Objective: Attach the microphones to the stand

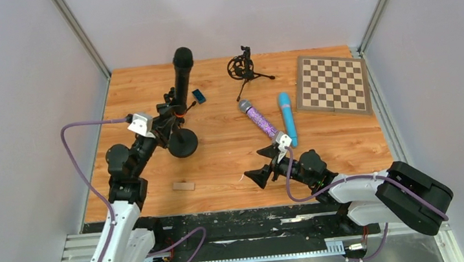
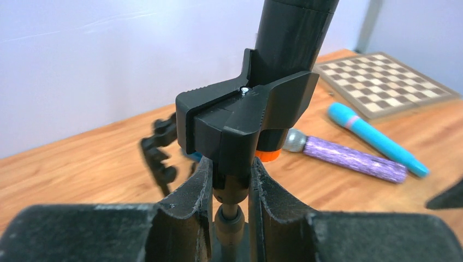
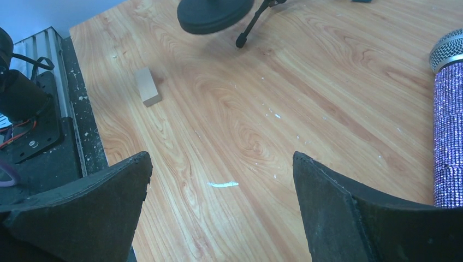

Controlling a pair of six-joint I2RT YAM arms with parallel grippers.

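The black microphone [image 1: 183,77] stands upright in the clip [image 2: 245,114] of a round-based stand [image 1: 182,142], its orange end [image 2: 267,155] poking out below the clip. My left gripper [image 1: 170,121] is shut on the stand's neck joint [image 2: 233,183] just under the clip. The purple glitter microphone [image 1: 259,120] and the light blue microphone [image 1: 288,118] lie side by side on the table, and both show in the left wrist view [image 2: 349,158] [image 2: 377,139]. My right gripper [image 1: 261,164] is open and empty just above the bare table [image 3: 221,161], with the purple microphone [image 3: 449,125] farther back.
A small tripod stand with a shock mount [image 1: 243,68] stands at the back. A chessboard [image 1: 332,83] lies at the back right. A small wooden block [image 1: 183,186] lies near the front left. A small blue object [image 1: 198,96] lies beside the black microphone.
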